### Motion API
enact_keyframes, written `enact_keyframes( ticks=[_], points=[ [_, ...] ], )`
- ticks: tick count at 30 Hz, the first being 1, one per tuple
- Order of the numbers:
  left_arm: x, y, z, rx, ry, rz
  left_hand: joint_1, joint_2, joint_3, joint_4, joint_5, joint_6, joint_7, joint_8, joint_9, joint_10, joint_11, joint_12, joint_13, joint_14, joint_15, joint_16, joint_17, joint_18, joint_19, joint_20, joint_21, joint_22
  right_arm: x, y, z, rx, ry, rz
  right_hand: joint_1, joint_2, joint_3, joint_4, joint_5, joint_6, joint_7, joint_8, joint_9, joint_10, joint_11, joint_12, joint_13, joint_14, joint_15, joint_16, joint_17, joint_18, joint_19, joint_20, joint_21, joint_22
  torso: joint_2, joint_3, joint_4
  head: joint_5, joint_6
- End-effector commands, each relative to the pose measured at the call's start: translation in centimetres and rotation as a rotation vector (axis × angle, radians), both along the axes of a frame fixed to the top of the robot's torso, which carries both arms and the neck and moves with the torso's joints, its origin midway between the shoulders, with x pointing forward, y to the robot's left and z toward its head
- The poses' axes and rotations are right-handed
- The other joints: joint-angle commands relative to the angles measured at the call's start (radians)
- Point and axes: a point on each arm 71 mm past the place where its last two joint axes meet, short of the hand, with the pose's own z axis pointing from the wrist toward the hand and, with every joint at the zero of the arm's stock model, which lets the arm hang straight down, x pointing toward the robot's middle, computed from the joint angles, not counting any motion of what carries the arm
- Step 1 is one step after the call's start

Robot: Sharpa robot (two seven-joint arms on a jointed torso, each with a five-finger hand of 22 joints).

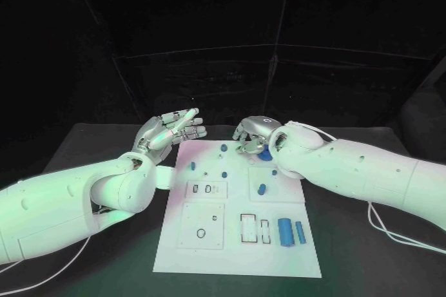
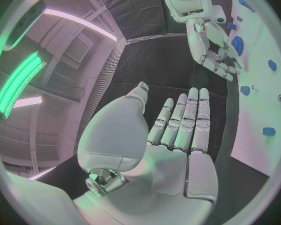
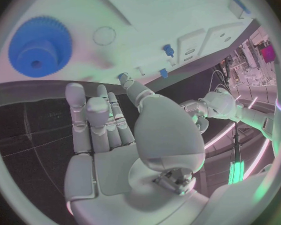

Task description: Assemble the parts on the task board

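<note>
Looks like the assembly is barely underway, or at least nothing is in hand at the moment. The task board (image 1: 238,242) lies flat in the middle of the black surface (image 1: 84,139), and most of the blue parts sit loose on it: two long blue bars (image 1: 292,232) side by side near the front right corner, a small oval piece (image 1: 261,188) in the middle, a few little pegs (image 1: 223,147) toward the far end. The big blue gear (image 3: 40,45) sits at the far right end of the board, right by the right hand (image 1: 252,133). Whether it's properly seated is hard to tell.

The right hand hovers over that far end, fingers loosely apart, holding nothing. The left hand (image 1: 168,133) hangs just off the board's far left corner, palm sideways, fingers straight and spread, also empty.

Several slots near the front (image 1: 249,227) look unfilled, so plenty is left. Nothing really blocks the way; the two hands are near each other at the far end, so that's the one spot to watch.
</note>
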Motion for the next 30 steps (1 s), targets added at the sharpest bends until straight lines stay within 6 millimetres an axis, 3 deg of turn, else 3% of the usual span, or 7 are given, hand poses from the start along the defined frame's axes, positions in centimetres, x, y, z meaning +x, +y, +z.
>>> enact_keyframes(
  ticks=[1, 6, 9, 10, 14, 18, 30],
  points=[
    [0.0, 0.1, 0.3, -0.008, -0.011, -0.014, 0.000, 0.010, -0.002, -0.007, -0.003, 0.005, 0.062, -0.001, -0.001, -0.003, 0.004, -0.006, -0.001, 0.005, 0.004, -0.006, -0.001, 0.008, 0.006, 0.001, -0.005, -0.002, -0.5, -2.0, 1.2, 0.086, 0.004, -0.061, 0.006, -0.003, 0.000, 0.015, 0.014, 0.027, -0.016, 0.010, 0.002, 0.073, -0.021, 0.035, 0.011, 0.016, -0.012, 0.023, 0.031, 0.004, 0.030, -0.011, 0.022, 0.037, -0.006, 0.0019, -0.0114, 0.002, 0.002],
    [0.0, 0.3, 0.3, -0.007, -0.011, -0.013, 0.000, 0.010, -0.002, -0.007, -0.003, 0.005, 0.062, -0.001, -0.001, -0.003, 0.004, -0.006, -0.001, 0.005, 0.004, -0.006, -0.001, 0.008, 0.006, 0.001, -0.005, -0.002, -1.5, -5.6, 1.7, 0.114, 0.078, -0.135, -0.023, -0.034, -0.037, 0.059, 0.017, 0.048, -0.051, 0.015, 0.000, 0.226, -0.065, 0.130, 0.071, 0.038, -0.047, 0.075, 0.109, -0.012, 0.093, -0.044, 0.068, 0.121, -0.009, 0.0050, -0.0189, 0.000, 0.005],
    [0.0, 0.3, 0.3, -0.007, -0.010, -0.013, 0.000, 0.010, -0.002, -0.007, -0.003, 0.005, 0.062, -0.001, -0.001, -0.003, 0.004, -0.006, -0.001, 0.005, 0.004, -0.006, -0.001, 0.008, 0.006, 0.001, -0.005, -0.002, -1.8, -7.0, 1.7, 0.105, 0.118, -0.163, -0.049, -0.059, -0.075, 0.087, 0.024, 0.021, -0.054, 0.000, -0.007, 0.262, -0.067, 0.175, 0.105, 0.049, -0.051, 0.111, 0.170, -0.016, 0.103, -0.051, 0.076, 0.134, -0.010, 0.0062, -0.0213, 0.001, 0.005],
    [0.0, 0.3, 0.3, -0.007, -0.010, -0.013, 0.000, 0.011, -0.002, -0.007, -0.002, 0.007, 0.062, -0.001, 0.000, -0.003, 0.004, -0.006, -0.001, 0.005, 0.004, -0.006, -0.001, 0.008, 0.006, 0.001, -0.005, -0.002, -1.9, -7.5, 1.6, 0.099, 0.134, -0.174, -0.006, -0.059, -0.132, 0.131, 0.045, 0.011, -0.058, 0.000, -0.005, 0.215, -0.076, 0.248, 0.189, 0.053, -0.059, 0.139, 0.204, -0.018, 0.107, -0.060, 0.080, 0.139, -0.010, 0.0070, -0.0221, 0.001, 0.005],
    [0.1, 0.3, 0.3, -0.007, -0.008, -0.015, 0.001, 0.011, -0.002, -0.008, -0.002, 0.010, 0.061, -0.001, 0.000, -0.003, 0.004, -0.007, -0.001, 0.005, 0.004, -0.007, -0.001, 0.008, 0.006, 0.001, -0.006, -0.002, -2.1, -8.8, 1.4, 0.080, 0.172, -0.203, 0.070, -0.054, -0.241, 0.251, 0.044, -0.007, -0.051, 0.007, -0.005, 0.149, -0.068, 0.447, 0.396, 0.062, -0.049, 0.207, 0.321, -0.020, 0.115, -0.052, 0.090, 0.156, -0.008, 0.0061, -0.0201, -0.001, 0.007],
    [0.2, 0.1, 0.2, -0.008, -0.006, -0.021, 0.006, 0.014, -0.001, -0.013, -0.002, 0.013, 0.060, -0.001, 0.000, -0.003, 0.004, -0.007, -0.001, 0.004, 0.004, -0.009, -0.002, 0.007, 0.007, 0.001, -0.008, -0.004, -1.9, -9.3, 1.2, 0.065, 0.193, -0.216, 0.118, -0.064, -0.281, 0.316, 0.045, -0.020, -0.045, 0.011, -0.006, 0.098, -0.061, 0.531, 0.494, 0.068, -0.045, 0.239, 0.378, -0.022, 0.118, -0.046, 0.097, 0.165, -0.007, 0.0071, -0.0192, -0.004, 0.008],
    [0.5, 0.0, 0.1, -0.007, -0.004, -0.023, 0.006, 0.014, -0.001, -0.014, -0.002, 0.013, 0.060, -0.001, 0.000, -0.002, 0.004, -0.008, -0.001, 0.004, 0.004, -0.009, -0.002, 0.007, 0.007, 0.001, -0.008, -0.004, -1.0, -8.2, 0.7, 0.020, 0.208, -0.199, 0.185, -0.063, -0.312, 0.379, 0.044, -0.036, -0.040, 0.018, -0.006, 0.148, -0.053, 0.804, 0.789, 0.080, -0.037, 0.285, 0.472, -0.023, 0.119, -0.040, 0.104, 0.173, -0.007, 0.0048, -0.0164, -0.002, 0.000]
  ],
)
